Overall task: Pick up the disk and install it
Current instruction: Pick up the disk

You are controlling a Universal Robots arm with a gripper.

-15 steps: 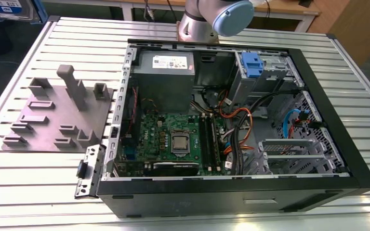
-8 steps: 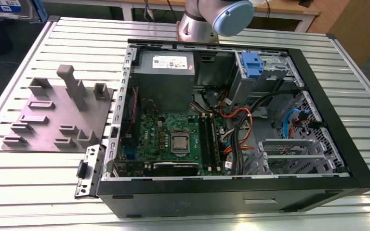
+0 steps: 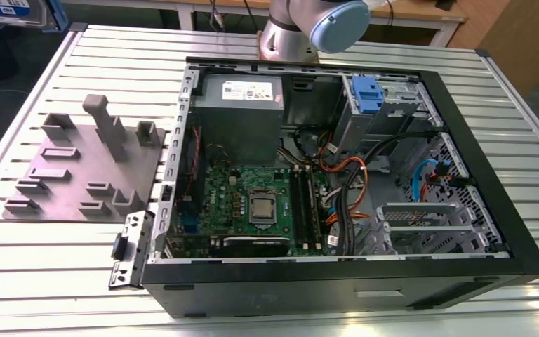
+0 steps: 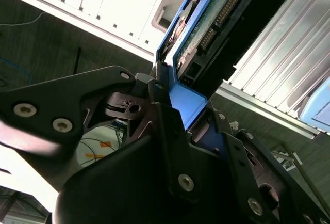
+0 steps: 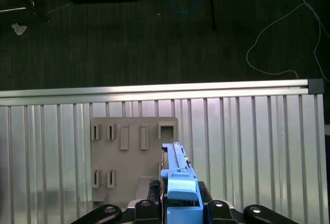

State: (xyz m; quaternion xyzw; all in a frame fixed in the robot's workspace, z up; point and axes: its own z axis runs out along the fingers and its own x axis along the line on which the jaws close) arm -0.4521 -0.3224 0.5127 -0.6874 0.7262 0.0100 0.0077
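The disk (image 5: 175, 167) stands on edge between my gripper's (image 5: 180, 206) black fingers, which are shut on its blue plastic rail. In the second wrist view the disk (image 4: 216, 17) shows its green circuit board and connector, with the gripper (image 4: 178, 105) clamped on the blue frame. In the exterior view the disk (image 3: 12, 14) appears at the top left corner, lifted well above the table, blue-framed with a white label. Below it on the table lies the grey holder plate (image 5: 134, 152) with empty slots.
An open black computer case (image 3: 522, 210) lies on the slatted metal table (image 3: 64, 281), with motherboard, cables, a grey power supply (image 3: 239, 91) and a drive bay with a blue latch (image 3: 368, 95). The grey holder plate (image 3: 82, 168) is at the exterior view's left. The arm base (image 3: 293, 31) stands behind the case.
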